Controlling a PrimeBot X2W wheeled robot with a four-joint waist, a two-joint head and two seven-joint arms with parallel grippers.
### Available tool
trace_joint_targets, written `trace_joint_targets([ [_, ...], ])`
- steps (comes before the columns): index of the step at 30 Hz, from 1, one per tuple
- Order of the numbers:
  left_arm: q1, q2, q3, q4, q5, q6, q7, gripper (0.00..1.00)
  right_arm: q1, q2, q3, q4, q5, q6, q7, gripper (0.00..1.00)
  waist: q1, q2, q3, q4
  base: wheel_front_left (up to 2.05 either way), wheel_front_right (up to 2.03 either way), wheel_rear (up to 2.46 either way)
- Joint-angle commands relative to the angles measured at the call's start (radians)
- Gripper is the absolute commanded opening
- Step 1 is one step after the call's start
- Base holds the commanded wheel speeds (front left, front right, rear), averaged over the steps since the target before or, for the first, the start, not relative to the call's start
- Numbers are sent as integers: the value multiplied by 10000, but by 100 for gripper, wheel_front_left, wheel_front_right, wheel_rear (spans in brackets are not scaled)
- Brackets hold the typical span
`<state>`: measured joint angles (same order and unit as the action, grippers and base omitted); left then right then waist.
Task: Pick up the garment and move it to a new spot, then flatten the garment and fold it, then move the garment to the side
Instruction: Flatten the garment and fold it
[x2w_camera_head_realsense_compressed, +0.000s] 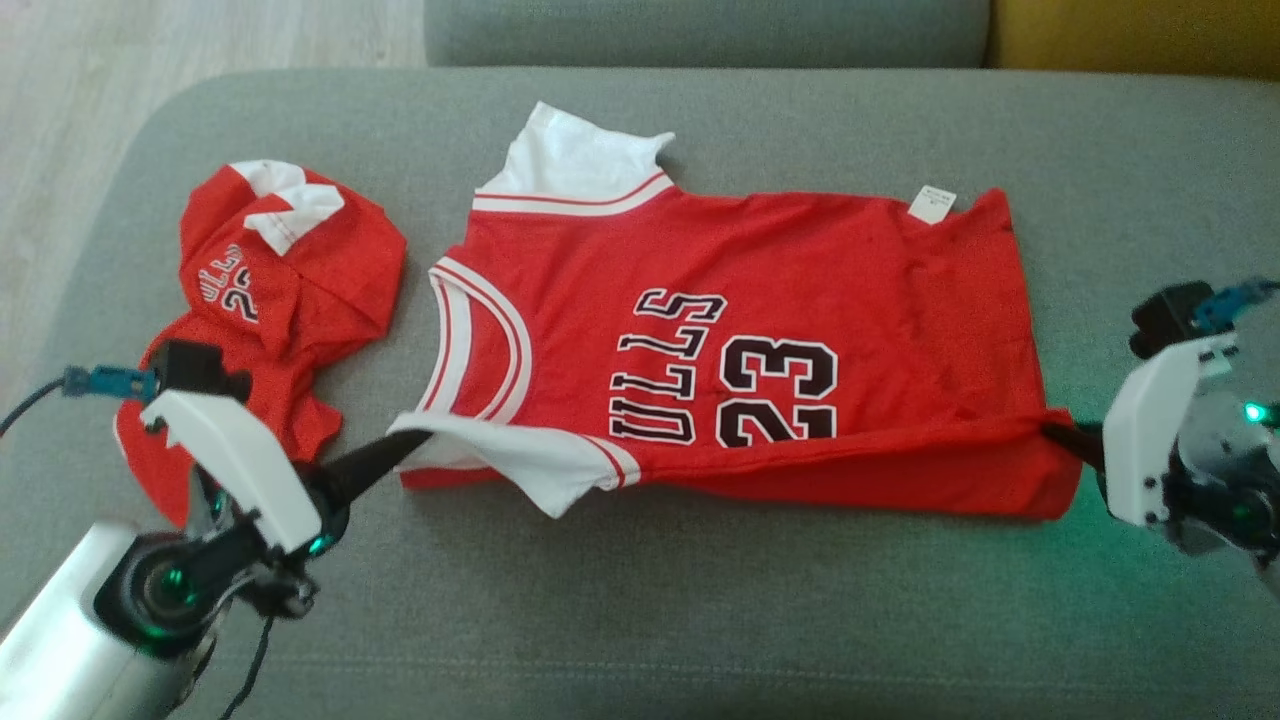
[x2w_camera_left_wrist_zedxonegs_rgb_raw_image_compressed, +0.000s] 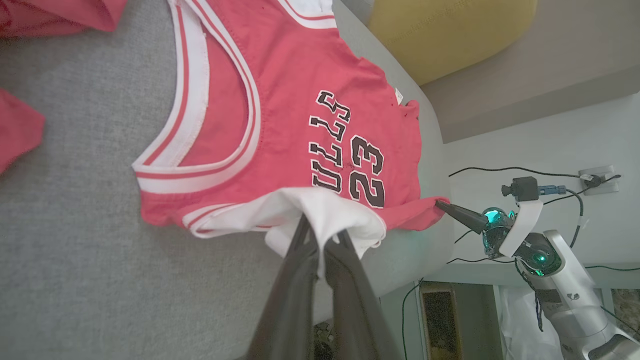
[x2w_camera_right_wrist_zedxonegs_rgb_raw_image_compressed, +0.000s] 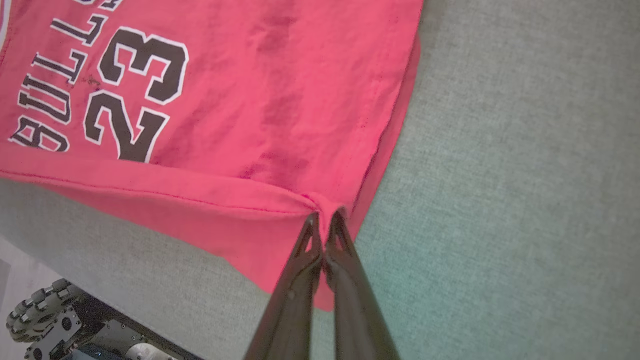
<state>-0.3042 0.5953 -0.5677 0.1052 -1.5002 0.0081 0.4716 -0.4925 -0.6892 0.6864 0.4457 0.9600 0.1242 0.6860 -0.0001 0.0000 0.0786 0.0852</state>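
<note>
Low and level, left gripper (x2w_camera_head_realsense_compressed: 418, 438) clamps jersey (x2w_camera_head_realsense_compressed: 780, 290) sleeve; right gripper (x2w_camera_head_realsense_compressed: 1056, 432) clamps its hem.

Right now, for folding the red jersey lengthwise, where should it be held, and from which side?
Probably its near long edge, from the robot's side: the white sleeve at one end, the hem corner at the other. The jersey lies flat and sideways, so both ends face the arms; the left fingers and right fingers pinch there.
</note>
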Motion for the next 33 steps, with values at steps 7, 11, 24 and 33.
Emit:
trace_joint_targets([
  [7,-1594,-213,534,829,244,-239,-201,0,-858,323,-124,194,-544,65,-649,0,1,0,690,-176,0,0,0],
  [11,-2081,-451,506,1432,401,-318,-279,0,-1166,501,15,344,-722,65,-914,0,1,0,965,-305,0,0,0],
  [24,-3348,-1225,548,3400,874,-439,-948,100,-1991,812,422,1041,-989,65,-1928,100,1,0,1452,-581,0,0,0],
  [33,-3731,-2034,1587,4662,1116,-460,-3760,100,-2032,1181,-124,1718,-1095,65,-3814,100,1,0,1208,-479,0,0,0],
])
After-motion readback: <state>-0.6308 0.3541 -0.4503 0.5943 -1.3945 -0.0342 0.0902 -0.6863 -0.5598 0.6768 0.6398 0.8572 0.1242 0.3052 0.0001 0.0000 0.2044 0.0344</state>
